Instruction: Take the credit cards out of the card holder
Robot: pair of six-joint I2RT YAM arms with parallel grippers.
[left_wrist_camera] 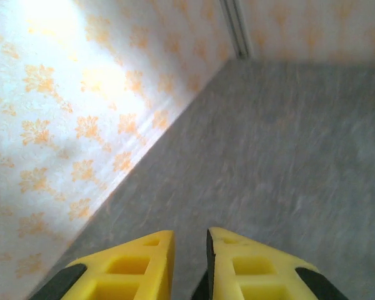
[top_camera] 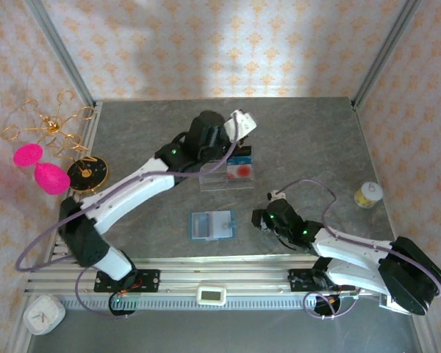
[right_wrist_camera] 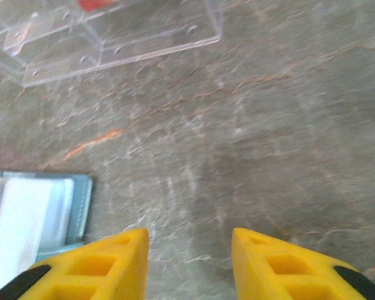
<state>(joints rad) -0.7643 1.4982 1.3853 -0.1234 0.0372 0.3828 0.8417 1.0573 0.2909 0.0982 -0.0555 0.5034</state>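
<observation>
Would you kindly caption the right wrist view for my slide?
Open right gripper over the grey table, card holder at lower left, clear tray beyond.

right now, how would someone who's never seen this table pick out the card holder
Start at the grey table and go to its near edge, about the middle. The card holder lies open and flat there, on the near side of the clear plastic tray. Unlike the see-through tray, it is a small teal-blue wallet with a pale blue inside.

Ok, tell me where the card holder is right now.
In the top view the card holder lies open at front centre, just left of the right end effector, with the clear tray behind it.
</observation>
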